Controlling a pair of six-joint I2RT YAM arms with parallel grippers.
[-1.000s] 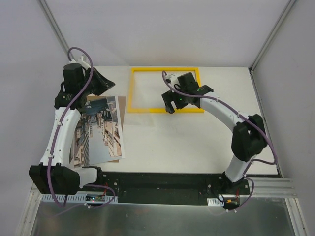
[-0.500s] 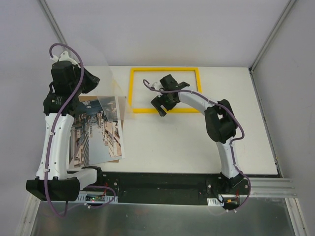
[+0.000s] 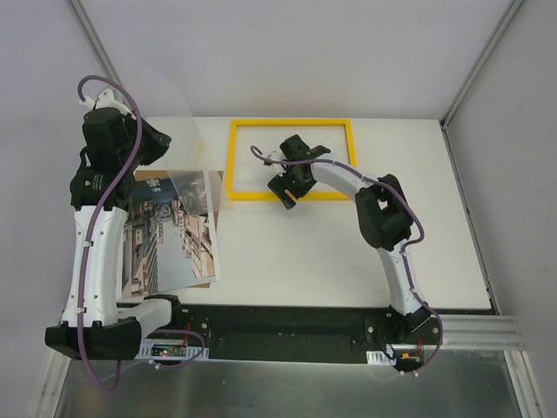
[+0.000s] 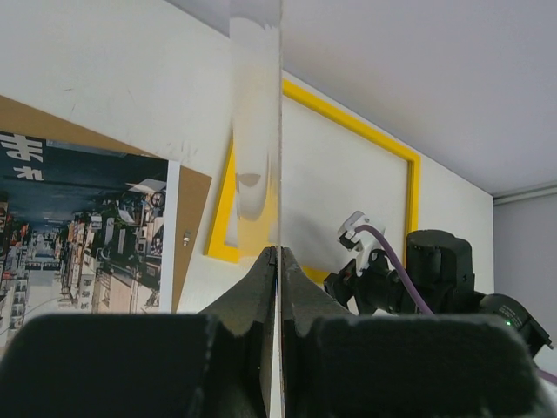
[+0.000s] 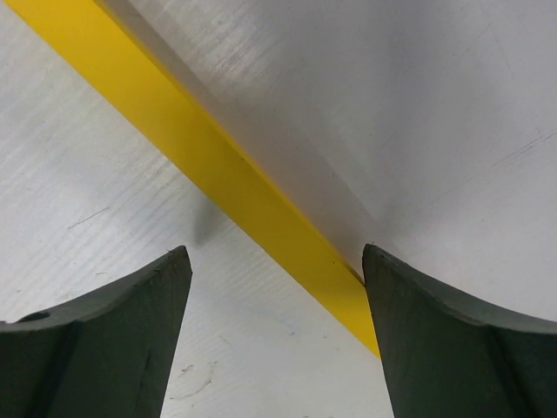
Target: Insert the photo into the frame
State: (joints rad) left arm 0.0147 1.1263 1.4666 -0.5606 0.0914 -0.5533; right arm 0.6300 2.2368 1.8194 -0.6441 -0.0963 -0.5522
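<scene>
White table (image 3: pixel 305 252): open right hand (image 5: pixel 274 261) over frame (image 3: pixel 291 125) rail (left hand (image 4: pixel 277 261) pinches clear pane (image 4: pixel 257 104))

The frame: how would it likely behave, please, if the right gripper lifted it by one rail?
The frame looks thin and open-centred, so it is probably light and would slide easily on the smooth table. Held by one rail in the right gripper, it would likely swing or tilt. Lying flat, it should not tip.
</scene>
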